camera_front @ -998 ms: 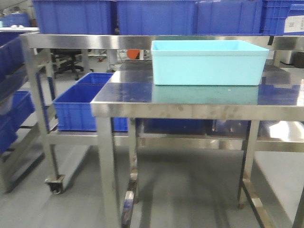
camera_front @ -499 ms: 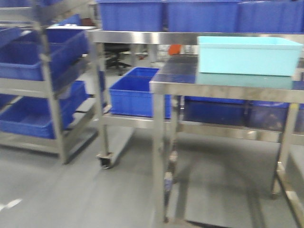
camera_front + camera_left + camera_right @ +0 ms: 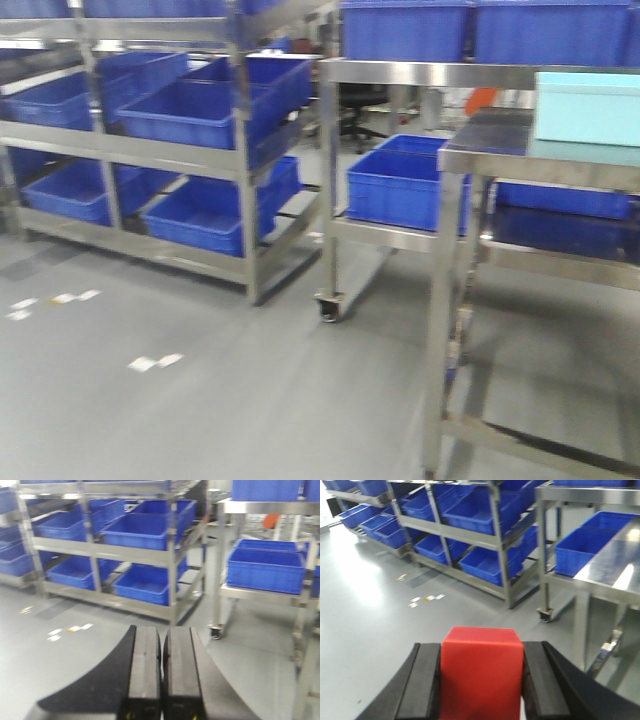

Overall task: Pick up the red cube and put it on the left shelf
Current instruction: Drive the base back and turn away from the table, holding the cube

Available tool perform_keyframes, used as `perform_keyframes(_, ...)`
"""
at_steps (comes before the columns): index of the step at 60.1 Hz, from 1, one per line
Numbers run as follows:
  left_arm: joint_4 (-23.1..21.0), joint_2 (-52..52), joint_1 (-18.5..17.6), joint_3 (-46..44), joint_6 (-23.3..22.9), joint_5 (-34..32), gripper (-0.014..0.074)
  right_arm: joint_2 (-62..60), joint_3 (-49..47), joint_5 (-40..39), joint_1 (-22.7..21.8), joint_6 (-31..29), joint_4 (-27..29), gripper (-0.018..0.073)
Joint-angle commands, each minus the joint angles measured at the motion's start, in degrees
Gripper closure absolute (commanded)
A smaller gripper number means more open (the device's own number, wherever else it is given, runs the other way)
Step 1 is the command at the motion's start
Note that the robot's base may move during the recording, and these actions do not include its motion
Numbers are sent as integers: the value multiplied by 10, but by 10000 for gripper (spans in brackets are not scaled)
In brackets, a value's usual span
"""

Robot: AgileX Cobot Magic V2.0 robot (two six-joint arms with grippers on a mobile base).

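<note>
In the right wrist view the red cube [image 3: 482, 672] fills the space between both black fingers of my right gripper [image 3: 482, 652], which is shut on it above the grey floor. My left gripper [image 3: 161, 635] is shut with its pads together and nothing between them. The left shelf [image 3: 180, 155] is a tall steel rack with blue crates on its tiers, standing at the left of the front view. The same left shelf [image 3: 125, 550] shows ahead in the left wrist view and again as the left shelf [image 3: 470, 535] at the top of the right wrist view. Neither gripper appears in the front view.
A wheeled steel cart [image 3: 395, 235] carrying a blue crate [image 3: 405, 185] stands right of the shelf. At the far right is a steel table [image 3: 530, 150] with a pale turquoise bin [image 3: 590, 105]. White tape marks [image 3: 150, 362] lie on the grey floor.
The front view has swung left: the steel table and turquoise bin slid from the centre to the right edge, and the shelf rack with blue crates has come into view.
</note>
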Motion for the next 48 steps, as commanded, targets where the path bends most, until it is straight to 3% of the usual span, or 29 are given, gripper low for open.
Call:
perform_keyframes(1, -1, -8, 0, 13, -1, -51, 495, -3, -18, -52, 1, -2, -6, 504)
perform_keyframes(48, -1, -8, 0, 13, -1, -51, 495, -3, -18, -52, 1, -2, -6, 504)
